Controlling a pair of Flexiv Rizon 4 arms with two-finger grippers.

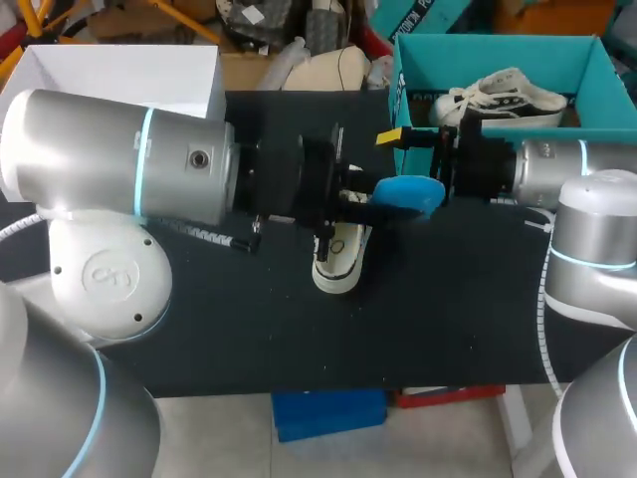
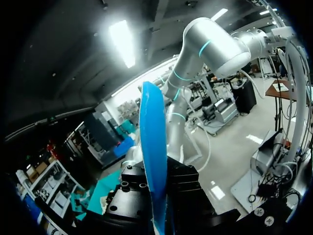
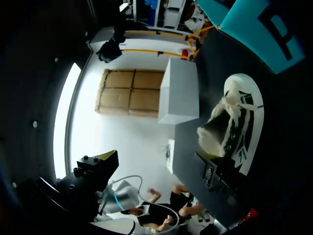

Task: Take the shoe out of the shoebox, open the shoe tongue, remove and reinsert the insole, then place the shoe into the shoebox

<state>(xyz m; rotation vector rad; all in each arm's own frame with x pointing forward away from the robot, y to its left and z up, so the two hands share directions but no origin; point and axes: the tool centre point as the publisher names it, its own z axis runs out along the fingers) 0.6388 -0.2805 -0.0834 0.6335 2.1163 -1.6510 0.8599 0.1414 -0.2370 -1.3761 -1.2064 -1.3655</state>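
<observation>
The left end effector (image 1: 360,204) hangs over the middle of the matte black bench (image 1: 299,339), pressed together on one end of a bright blue foam insole (image 1: 410,194). The insole is held in the air and reaches toward the right arm. In the left wrist view it stands edge-on, rising straight out of the black finger block and hiding the yellow tips. Just below it, on the bench and touching nothing, lies a white low-top canvas sneaker with black markings (image 1: 338,261), its opening toward the left end effector. The right end effector (image 1: 396,159) comes in from the right, just beside the far end of the insole. Its fingers are spread wide, one yellow fingertip (image 3: 106,157) well apart from the other, with nothing between them in the right wrist view. The teal cardboard shoebox (image 1: 498,50) sits at the far right corner of the bench, open, with a second white sneaker (image 1: 508,98) lying on its side inside. A white rectangular box (image 1: 119,70) stands at the far left corner.
</observation>
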